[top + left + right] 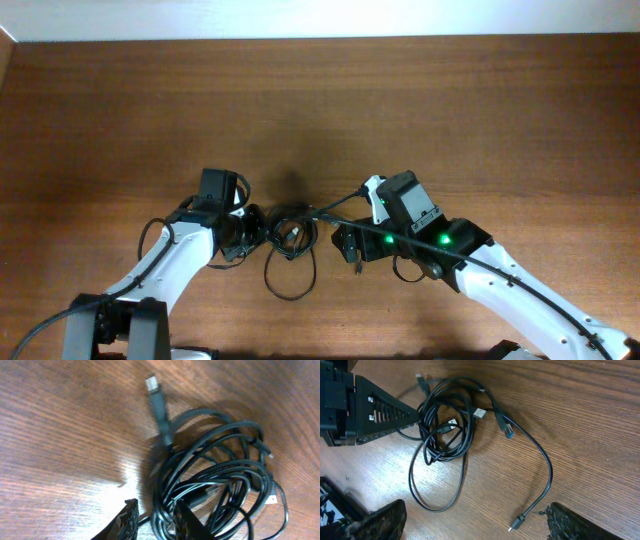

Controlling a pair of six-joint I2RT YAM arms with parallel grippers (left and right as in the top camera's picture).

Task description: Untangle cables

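my left pincer (155,509): jaws narrow, strands running between them; I cannot tell whether I grip them.
my right pincer (475,510): jaws spread wide, holding nothing.
cables (290,238): tangled bundle between my pincers, at 9 o'clock from the right one seen from overhead.
counter (450,110): brown wood.

The overhead camera looks straight down from well above on the brown wood-grain table (320,100), far enough that the small tangle of thin black cords (291,235) takes up only a little of the middle of its frame. The left wrist camera sits very near the tabletop, looking past its own black fingers (127,522) at the bottom edge, so the tangle fills its right half. The right wrist camera looks from farther back, slantwise across the wood over its own dark fingers (380,520) at the lower corners. All three views share the tangle, and the right wrist view also catches the left gripper (416,413) at its upper left.
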